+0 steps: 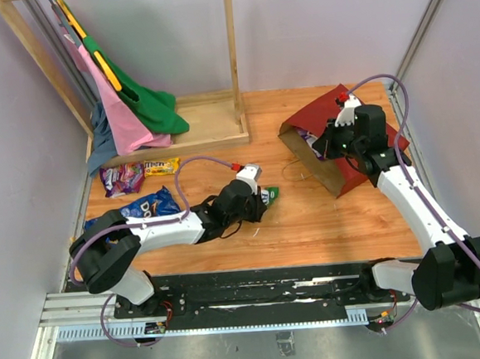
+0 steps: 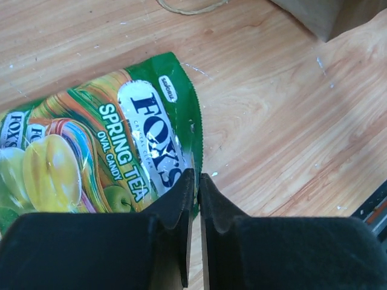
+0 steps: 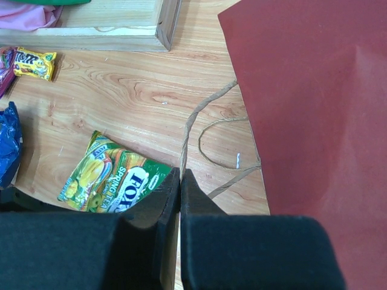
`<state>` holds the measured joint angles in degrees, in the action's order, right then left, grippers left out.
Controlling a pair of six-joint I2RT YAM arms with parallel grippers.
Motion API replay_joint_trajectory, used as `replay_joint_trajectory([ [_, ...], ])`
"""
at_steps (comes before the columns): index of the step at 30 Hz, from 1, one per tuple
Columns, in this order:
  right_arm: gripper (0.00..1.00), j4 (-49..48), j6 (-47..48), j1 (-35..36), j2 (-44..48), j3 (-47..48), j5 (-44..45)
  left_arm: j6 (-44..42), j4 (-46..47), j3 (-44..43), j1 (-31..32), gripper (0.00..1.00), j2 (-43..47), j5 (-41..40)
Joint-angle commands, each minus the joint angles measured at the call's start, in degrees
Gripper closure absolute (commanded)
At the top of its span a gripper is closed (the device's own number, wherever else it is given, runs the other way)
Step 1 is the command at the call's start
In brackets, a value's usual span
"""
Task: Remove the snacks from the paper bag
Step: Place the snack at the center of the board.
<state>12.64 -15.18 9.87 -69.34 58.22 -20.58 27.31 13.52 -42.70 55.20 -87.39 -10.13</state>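
A wooden desk is seen from above, with two robot arms mounted at its near edge. A dark red paper bag is laid on its side at the far right, its brown inside turned toward the middle of the desk. Its thin string handles are trailed on the wood in front of the opening.

Four snacks are laid outside the bag. A green candy packet is placed flat near the middle of the desk. A blue chip bag is found to the left, and beyond it a purple packet with a small yellow candy pack just beside it.

The left gripper is stretched to the green packet. Its fingers are brought together right at the packet's edge. Whether the foil is pinched between them cannot be told.

The right gripper is held at the bag's mouth, its fingers pressed together. One string handle is seen running up to the fingertips, but a grip on it cannot be confirmed.

At the far left a wooden rack is stood, with pink cloth and green cloth draped on it.
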Motion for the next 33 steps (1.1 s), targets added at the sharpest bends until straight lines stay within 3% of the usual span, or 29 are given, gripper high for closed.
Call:
replay_joint_trajectory([
  [1, 0.98, -0.53, -0.27, 1.71, 0.27, 0.52, -0.95, 0.57, 5.48, 1.49, 0.17, 0.79, 0.81, 1.01],
  [6, 0.98, -0.52, -0.44, 1.74, 0.72, 0.32, -1.39, 0.48, 7.22, 2.24, 0.07, 0.24, 1.32, 3.16],
  [8, 0.98, -0.37, -0.29, 1.86, 1.12, 0.16, -1.27, 0.90, 7.38, 2.32, 0.17, 0.16, 1.30, 4.03],
  [10, 0.98, -0.37, -0.27, 1.83, 1.51, -0.05, -1.11, 1.56, 8.21, 2.86, 0.09, 0.14, 1.52, 4.56],
  [11, 0.98, -0.34, -0.29, 1.85, 1.64, -0.11, -1.05, 1.91, 8.61, 3.35, 0.04, 0.15, 1.65, 4.55],
  [12, 0.98, -0.32, -0.26, 1.87, 1.74, -0.12, -1.04, 2.15, 8.87, 3.79, -0.11, 0.22, 1.66, 4.39],
  [14, 0.98, -0.27, -0.18, 1.90, 1.90, -0.28, -1.20, 2.23, 8.59, 4.40, -0.92, 0.56, 1.43, 4.03],
  [17, 0.98, -0.32, -0.11, 1.88, 2.01, -0.61, -1.31, 1.96, 7.41, 5.07, -2.82, 0.86, 1.27, 2.87],
  [18, 0.98, -0.29, 0.03, 1.90, 1.99, -0.64, -1.30, 2.26, 7.47, 5.54, -3.75, 0.90, 1.34, 2.86],
  [33, 0.98, -0.78, -0.19, 1.85, 0.25, -0.56, -1.73, 7.22, 10.96, 9.48, -15.00, 0.94, -6.71, 5.77],
])
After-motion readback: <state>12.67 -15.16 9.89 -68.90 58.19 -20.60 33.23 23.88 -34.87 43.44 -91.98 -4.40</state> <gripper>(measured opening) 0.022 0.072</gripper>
